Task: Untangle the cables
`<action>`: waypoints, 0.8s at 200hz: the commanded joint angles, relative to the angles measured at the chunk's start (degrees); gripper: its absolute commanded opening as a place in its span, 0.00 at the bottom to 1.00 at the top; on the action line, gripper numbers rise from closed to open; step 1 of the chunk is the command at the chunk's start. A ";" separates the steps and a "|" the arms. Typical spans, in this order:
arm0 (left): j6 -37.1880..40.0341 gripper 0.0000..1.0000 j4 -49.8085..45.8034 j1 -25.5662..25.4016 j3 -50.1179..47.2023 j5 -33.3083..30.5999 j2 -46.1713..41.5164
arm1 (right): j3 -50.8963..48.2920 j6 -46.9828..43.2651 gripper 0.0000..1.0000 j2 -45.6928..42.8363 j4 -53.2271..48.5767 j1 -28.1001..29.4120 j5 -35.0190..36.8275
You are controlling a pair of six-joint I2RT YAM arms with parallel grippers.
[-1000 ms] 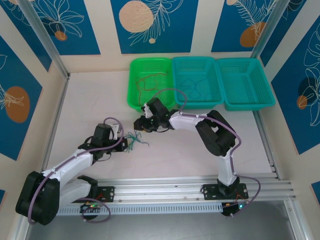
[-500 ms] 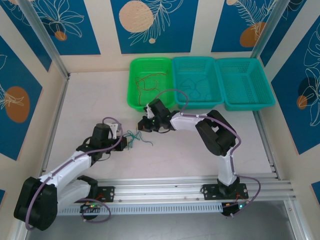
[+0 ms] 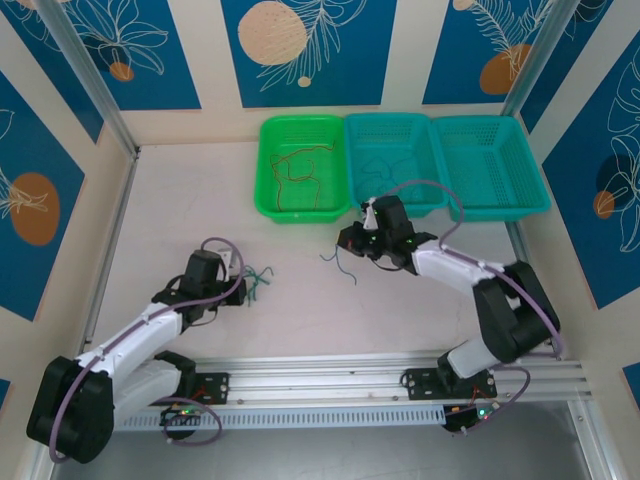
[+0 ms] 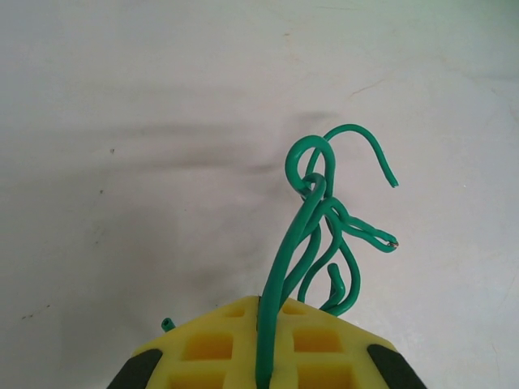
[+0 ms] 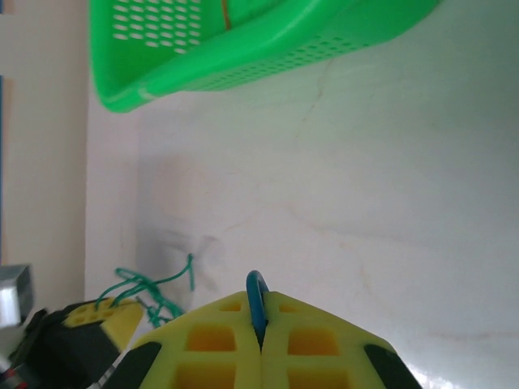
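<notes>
No writing, label, brand mark or number is legible on the wall panels (image 3: 350, 60), the baskets (image 3: 300, 119) or the desk (image 3: 200, 200).

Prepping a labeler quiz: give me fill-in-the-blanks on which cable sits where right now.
1. The left arm's jaws are shut on a tangle of ____ cables.
2. The right arm's jaws pinch a single ____ cable.
3. The red-brown cable lies in the ____ basket.
Missing words: green; blue; green.
</notes>
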 commanded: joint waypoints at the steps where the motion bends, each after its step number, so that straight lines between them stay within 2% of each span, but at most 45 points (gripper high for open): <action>1: 1.56 0.00 4.56 -0.43 2.05 5.47 2.03 | -0.58 -2.10 0.00 -8.38 -0.53 -0.03 2.57; 18: 1.05 0.16 6.79 -1.84 2.94 5.69 3.95 | 0.46 -1.39 0.00 -11.75 0.30 -2.52 4.73; 28: 0.57 0.31 7.24 -2.59 3.58 4.57 4.64 | 1.39 -0.27 0.00 -11.96 2.10 -5.31 4.65; 44: -0.02 0.53 8.20 -3.60 4.21 3.81 5.19 | 3.47 2.96 0.00 -9.62 5.98 -11.18 1.52; 54: -0.02 0.63 8.30 -4.24 4.71 3.77 5.07 | 4.64 4.82 0.00 -7.24 9.58 -14.74 -0.34; 82: 0.12 0.81 6.21 -5.30 5.06 2.61 2.10 | 9.50 8.88 0.00 2.89 20.47 -21.04 -2.66; 101: -0.40 0.91 4.79 -5.30 4.05 1.02 -1.88 | 16.35 8.79 0.00 11.24 19.80 -22.87 -1.06; 120: -2.24 0.95 2.12 -5.31 3.32 -1.35 -6.32 | 23.01 8.34 0.03 18.84 18.28 -24.68 -0.80; 130: -3.73 0.96 0.14 -5.31 3.21 -3.09 -8.21 | 26.57 7.53 0.11 22.19 16.36 -25.30 -1.41; 144: -7.49 0.98 -3.33 -5.30 3.21 -6.76 -10.06 | 32.10 5.38 0.43 25.33 9.60 -25.45 -1.33; 160: -10.78 0.99 -6.21 -5.22 3.26 -8.90 -10.55 | 34.58 2.39 0.51 25.19 5.03 -25.08 -1.21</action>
